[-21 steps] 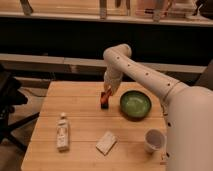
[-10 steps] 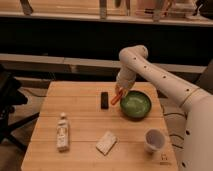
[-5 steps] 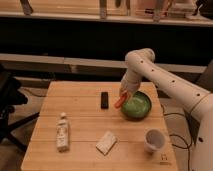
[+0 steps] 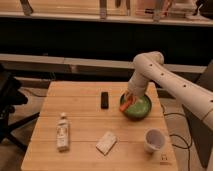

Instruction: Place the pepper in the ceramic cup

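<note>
The pepper [image 4: 125, 104] is hanging at centre right of the frame, over the left rim of the green bowl [image 4: 141, 108]. The end effector [image 4: 129, 98] is pinching its upper end from just above. The ceramic cup [image 4: 154, 140] is standing well apart at lower right on the counter [image 4: 80, 105], and a bottle [image 4: 62, 132] is sitting at lower left.

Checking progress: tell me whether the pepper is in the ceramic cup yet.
Out. The pepper hangs in the gripper over the green bowl's rim; the ceramic cup stands apart.
</note>
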